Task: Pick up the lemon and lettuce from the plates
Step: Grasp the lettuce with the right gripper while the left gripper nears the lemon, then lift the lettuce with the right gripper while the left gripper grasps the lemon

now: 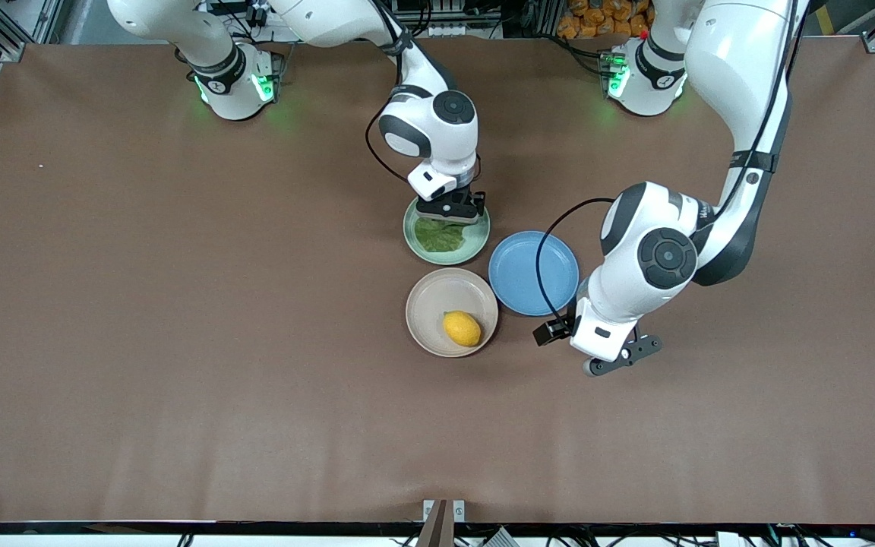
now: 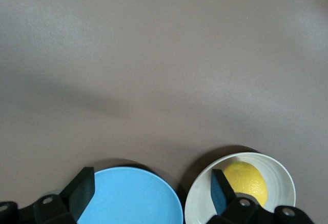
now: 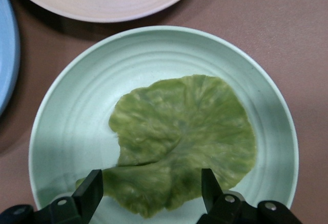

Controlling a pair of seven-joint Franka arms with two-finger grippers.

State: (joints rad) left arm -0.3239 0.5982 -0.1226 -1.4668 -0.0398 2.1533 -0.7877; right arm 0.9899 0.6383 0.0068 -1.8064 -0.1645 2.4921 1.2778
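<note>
The right gripper [image 1: 450, 210] hangs over the mint-green plate [image 1: 483, 240], fingers spread apart above the lettuce [image 1: 441, 236], whose farther edge the gripper body hides in the front view. The left gripper [image 1: 623, 356], fingers apart and holding nothing, hovers over bare table [image 1: 179, 304] beside the blue plate [image 1: 517, 285]. The lemon [image 1: 462, 328] lies in the beige plate [image 1: 430, 304], part-hidden by a finger [image 2: 221, 193] in the left wrist view.

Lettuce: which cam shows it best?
Right wrist view: the lettuce fills the middle of the frame, flat on the mint plate, between the open right gripper's fingers. Front view shows it small, partly under that gripper. Left wrist view misses it.
</note>
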